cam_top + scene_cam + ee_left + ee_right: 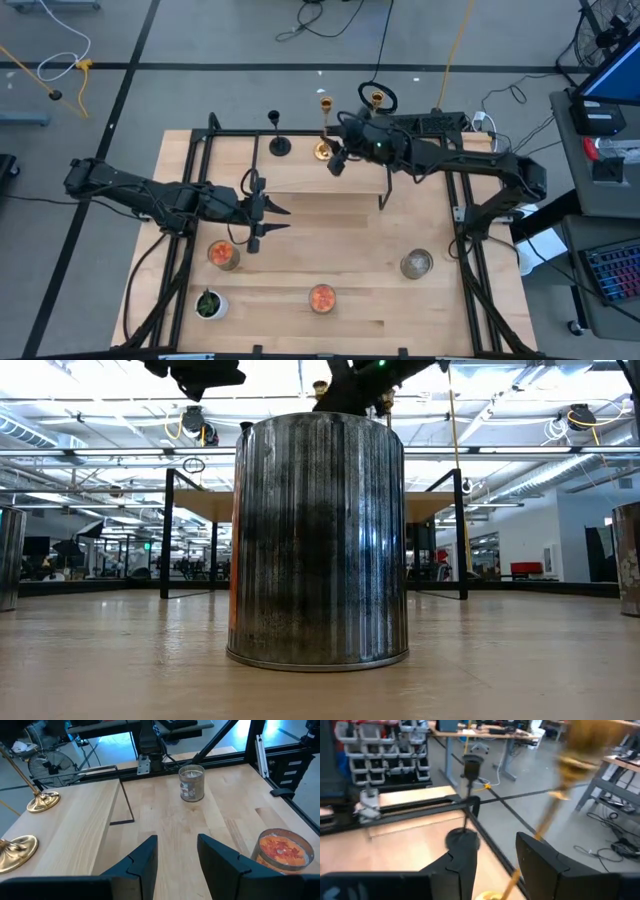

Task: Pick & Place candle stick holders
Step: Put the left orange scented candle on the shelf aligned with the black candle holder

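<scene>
While the left arm is waiting over the left middle of the pale wooden worktop [340, 255], its fingers [262, 219] are standing apart and gripping nothing, as the left wrist view confirms [175, 857]. Reaching across the far edge, the right arm's fingers [337, 161] are hovering just beside the nearer of two tall, slender shiny gold candlesticks with round flared bases [323, 127]; in the right wrist view those fingers [495, 855] are spread, with the blurred gold stem [547, 822] slanting between them, though contact cannot be told. Farther right along the far edge, the second gold candlestick [376, 98] is standing behind the arm. Left of them, the short black candlestick with a round base [279, 138] is standing upright near the far edge, and it is showing ahead of the right fingers [466, 800]. Nearer, three round metal tins are resting on the worktop: two with orange contents [223, 254] [321, 298] and one greyish [416, 263]. At the near left, a small green plant in a white pot [208, 304] is sitting.
</scene>
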You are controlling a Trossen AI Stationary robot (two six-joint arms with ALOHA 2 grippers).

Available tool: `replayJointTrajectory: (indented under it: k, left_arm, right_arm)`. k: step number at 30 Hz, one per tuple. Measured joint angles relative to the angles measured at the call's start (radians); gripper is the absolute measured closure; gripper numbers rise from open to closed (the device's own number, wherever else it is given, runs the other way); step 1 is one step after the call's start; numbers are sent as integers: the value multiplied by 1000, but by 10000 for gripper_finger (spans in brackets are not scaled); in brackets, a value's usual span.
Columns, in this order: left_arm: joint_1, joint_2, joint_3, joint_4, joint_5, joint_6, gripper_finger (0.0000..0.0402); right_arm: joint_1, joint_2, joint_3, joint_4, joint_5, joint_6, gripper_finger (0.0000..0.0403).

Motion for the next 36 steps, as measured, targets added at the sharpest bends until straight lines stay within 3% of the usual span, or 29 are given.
replayJointTrajectory:
  k: [7,15,20,28,36]
  left_arm:
    - [0,0,0,-15,0,-40,256]
    - [-2,0,0,-101,1,-79,257]
    - [-36,0,0,-184,1,-85,256]
    - [-136,0,0,-445,2,-298,257]
    - [-183,0,0,-857,36,-613,257]
  right_arm:
    - [84,-71,0,-172,3,2,279]
    - [202,-118,0,-400,-1,117,280]
    - [284,-120,-4,-454,-2,135,284]
    - [371,-120,-122,-277,-2,132,284]
    - [383,-120,-270,26,-2,106,288]
